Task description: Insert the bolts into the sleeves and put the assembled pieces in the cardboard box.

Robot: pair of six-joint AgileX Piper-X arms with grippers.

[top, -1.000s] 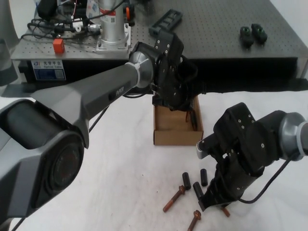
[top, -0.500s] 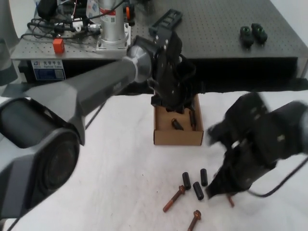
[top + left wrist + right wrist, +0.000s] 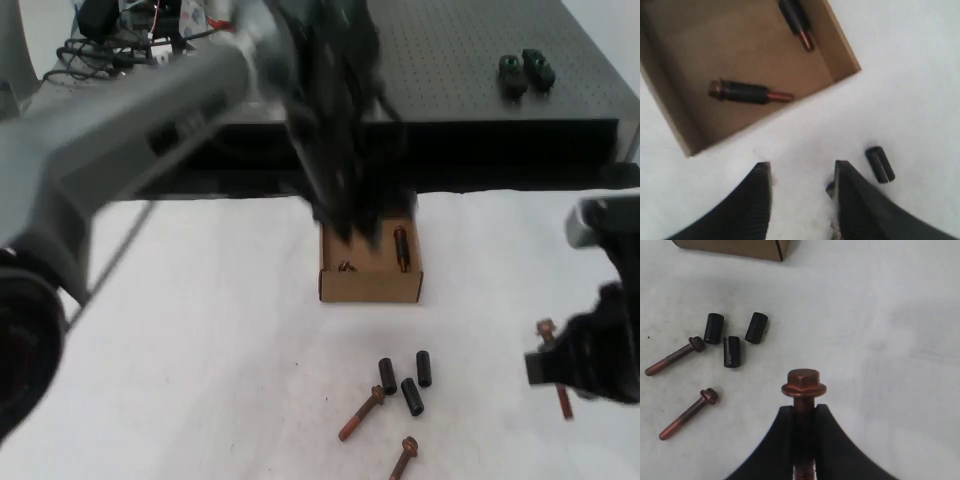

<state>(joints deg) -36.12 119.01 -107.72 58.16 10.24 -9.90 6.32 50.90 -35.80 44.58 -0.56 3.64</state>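
Observation:
The cardboard box [image 3: 370,285] holds two assembled pieces, one [image 3: 745,92] lying across its floor and one [image 3: 796,20] along a wall. My left gripper [image 3: 800,167] hangs open over the cloth just outside the box [image 3: 700,40], nothing between its fingers. At the right, my right gripper [image 3: 803,410] is shut on a copper bolt [image 3: 803,385], held head outward above the cloth [image 3: 548,335]. Three black sleeves [image 3: 731,351] and two loose bolts [image 3: 687,413] lie on the cloth in front of the box.
A black perforated bench [image 3: 470,60] runs behind the white cloth, with two small dark parts [image 3: 525,70] on it and cables at its left. The left arm [image 3: 200,100] stretches blurred across the upper left. White cloth is bare left of the box.
The left gripper let an assembled piece drop into the box and has pulled up and away. The right gripper took a bolt off the cloth and carried it to the right.

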